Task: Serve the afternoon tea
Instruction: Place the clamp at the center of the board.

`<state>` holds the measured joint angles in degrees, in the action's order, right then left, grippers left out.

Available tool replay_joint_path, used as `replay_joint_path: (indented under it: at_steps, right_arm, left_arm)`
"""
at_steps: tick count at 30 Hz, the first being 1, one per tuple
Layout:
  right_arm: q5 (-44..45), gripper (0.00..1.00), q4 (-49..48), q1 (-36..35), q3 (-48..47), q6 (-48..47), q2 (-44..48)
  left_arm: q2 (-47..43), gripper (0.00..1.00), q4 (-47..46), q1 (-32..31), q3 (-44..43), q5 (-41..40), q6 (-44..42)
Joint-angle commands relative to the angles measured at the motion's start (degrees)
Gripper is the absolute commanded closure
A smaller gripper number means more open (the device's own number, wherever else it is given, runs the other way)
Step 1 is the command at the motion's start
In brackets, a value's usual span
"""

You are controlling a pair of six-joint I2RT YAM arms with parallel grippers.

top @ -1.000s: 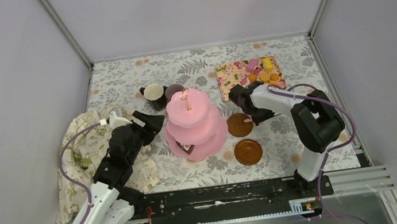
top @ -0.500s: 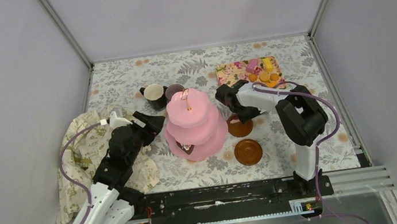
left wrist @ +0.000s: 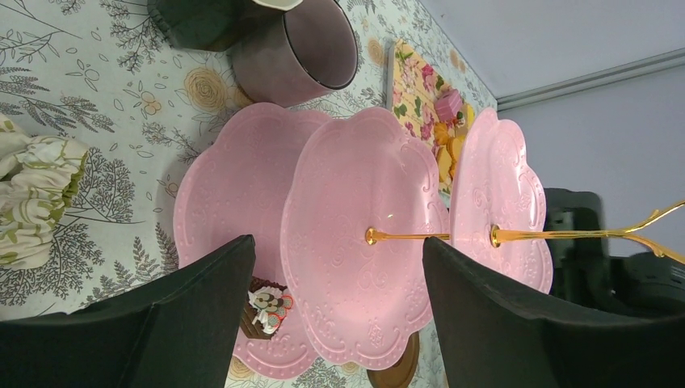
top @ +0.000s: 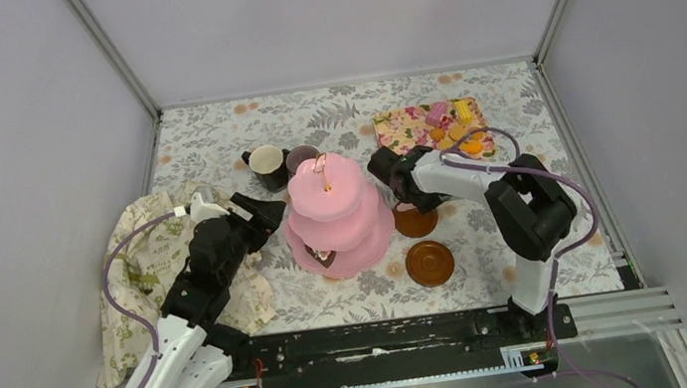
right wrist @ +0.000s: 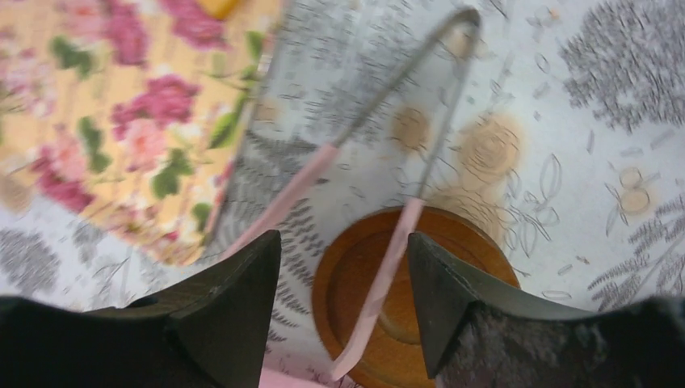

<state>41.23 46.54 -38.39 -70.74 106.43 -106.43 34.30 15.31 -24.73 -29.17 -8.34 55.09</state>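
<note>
From above, the table [top: 211, 131] wears a grey leaf-print cover, boxed in by plain grey walls and aluminium posts. The pink cake stand [top: 351, 203] sits mid-table, with a dark sweet [top: 324, 257] on its lowest tier. At its eleven o'clock a dark mug [top: 267, 164] and a purplish mug [top: 302, 159] stand side by side. At one o'clock lies the floral tray [top: 406, 126] with orange, pink and yellow sweets [top: 459, 129], and at nine o'clock the crumpled beige cloth [top: 139, 271]. One saucer [top: 429, 263] lies at four o'clock. A second saucer [top: 419, 224] at three o'clock is partly hidden under my right gripper [top: 401, 191]. My left gripper [top: 267, 212] hangs just beside the stand at its nine o'clock.

Left wrist: my fingers are spread wide and hold nothing. The lower two tiers are framed between them, the top tier and the gold loop handle [left wrist: 646, 226] off to the right.

Right wrist: my fingers stand apart, not closed on anything. Between them metal tongs [right wrist: 299, 186] with pink tips lie on the cover, one tip resting across the second saucer. The tray's corner is at ten o'clock.
</note>
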Motion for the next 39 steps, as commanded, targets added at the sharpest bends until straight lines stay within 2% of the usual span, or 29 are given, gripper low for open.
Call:
replay_joint_path:
  at_steps: [1,7,10,11,13,16,20,24,31,39]
  right_arm:
    - [9.34,0.34,-7.1,-0.95,0.27,-19.39,6.9]
    - [10.92,0.33,-15.64,-0.94,3.7,-41.79,14.79]
    - [11.34,0.21,-23.09,-0.9,8.03,-58.09,19.33]
    - [11.1,0.2,-26.55,-0.85,10.41,-64.6,21.28]
    - [7.03,0.17,-35.68,-0.25,15.99,-78.05,26.35]
    - [-1.11,0.18,-40.36,2.62,20.2,-88.76,30.97]
    - [-7.97,0.2,-37.55,6.09,19.58,-94.92,30.99]
    - [-9.97,0.21,-35.62,6.69,17.12,-98.46,26.25]
    - [-17.82,0.23,-37.35,11.58,16.89,-99.7,21.65]
    - [-22.93,0.25,-37.49,14.48,15.37,-102.35,15.85]
  left_arm:
    - [-0.42,0.17,-1.49,-0.39,-0.49,-0.77,-0.1]
    - [-0.78,0.17,-3.07,-0.41,0.13,-1.05,0.55]
    - [-0.82,0.17,-3.32,-0.4,-0.21,-1.22,0.56]
    - [-0.87,0.17,-3.35,-0.42,-0.39,-1.15,0.5]
    - [-0.96,0.17,-3.27,-0.41,-0.66,-1.04,0.22]
    - [-1.46,0.17,-3.5,-0.41,-0.53,-1.22,0.18]
    - [-1.03,0.17,-4.7,-0.41,0.03,-0.12,0.71]
    - [-0.66,0.17,-5.35,-0.4,0.03,0.11,0.59]
    - [-0.17,0.17,-5.5,-0.41,-0.27,-0.1,0.1]
    - [3.01,0.17,-7.96,-0.39,-0.34,0.53,0.63]
